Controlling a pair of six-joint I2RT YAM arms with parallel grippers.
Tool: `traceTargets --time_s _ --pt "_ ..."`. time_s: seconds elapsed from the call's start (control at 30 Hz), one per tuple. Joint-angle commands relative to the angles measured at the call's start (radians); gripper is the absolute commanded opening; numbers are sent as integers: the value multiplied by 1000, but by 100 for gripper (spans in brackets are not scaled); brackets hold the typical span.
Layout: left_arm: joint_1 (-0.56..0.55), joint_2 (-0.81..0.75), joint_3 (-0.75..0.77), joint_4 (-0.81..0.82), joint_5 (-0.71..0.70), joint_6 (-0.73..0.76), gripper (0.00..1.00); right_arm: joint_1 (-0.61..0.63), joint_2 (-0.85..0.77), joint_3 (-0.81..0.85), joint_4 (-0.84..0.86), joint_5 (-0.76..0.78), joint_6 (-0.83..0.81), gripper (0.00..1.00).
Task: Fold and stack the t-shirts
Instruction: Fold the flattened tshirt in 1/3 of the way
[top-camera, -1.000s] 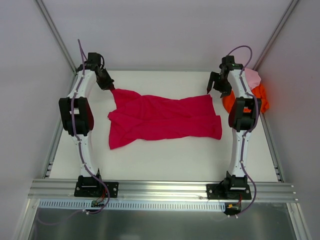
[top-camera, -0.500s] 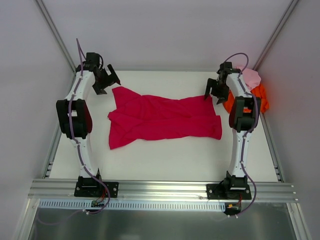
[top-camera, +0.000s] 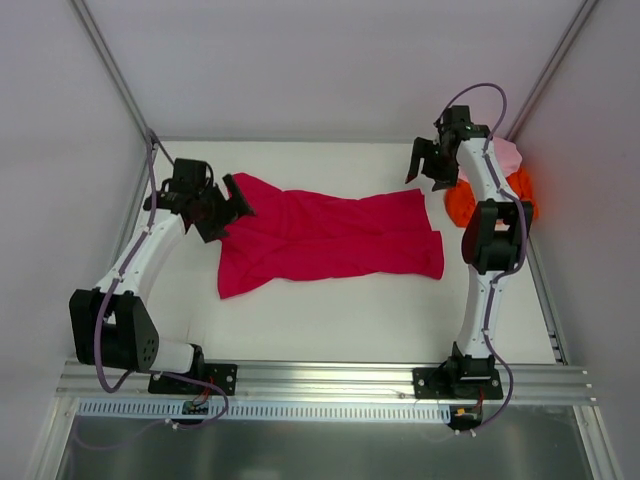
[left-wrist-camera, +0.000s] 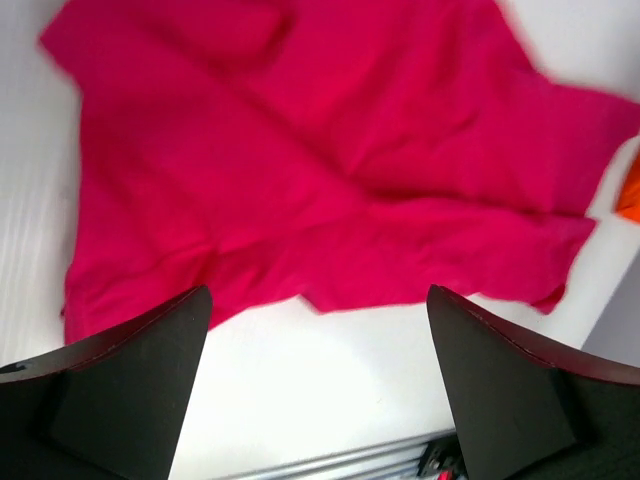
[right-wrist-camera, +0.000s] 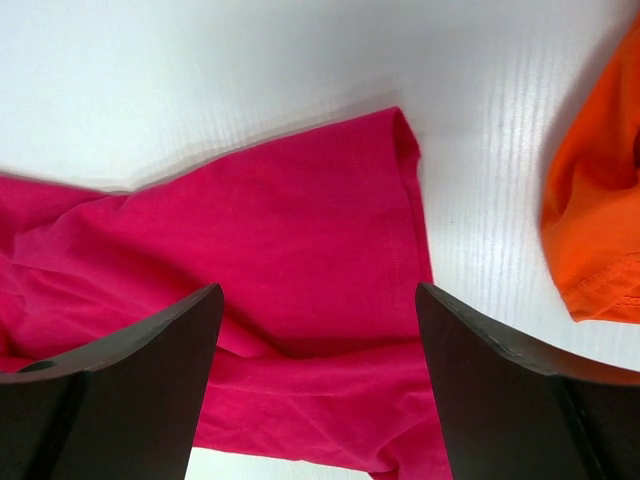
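Crimson-magenta cloth t-shirt lies spread but rumpled across the middle of the white bench. The bright orange t-shirt and pale pink t-shirt sit bunched at the far right edge. My left hand and right hand hover spread and empty over its two ends. It looks light and limp, so I'd pinch the hem corners.

Robotics lab test cell for sure, nobody's home. 2 arms, the left arm and right arm, are bolted to an aluminium extrusion rail at the edge of a plain white table. It's boxed in by blank white panels with a metal corner strut on each side.
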Motion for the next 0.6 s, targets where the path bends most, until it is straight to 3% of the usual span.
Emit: traceTargets --time_s 0.0,0.2,0.57 --pt "11 -53 -193 37 25 -57 91 26 -72 21 -24 -16 -5 83" --pt "11 -36 -266 117 17 -6 90 56 -115 3 -25 -27 -13 83" --pt "10 106 -176 195 22 24 88 86 -184 -82 -14 -8 -33 83"
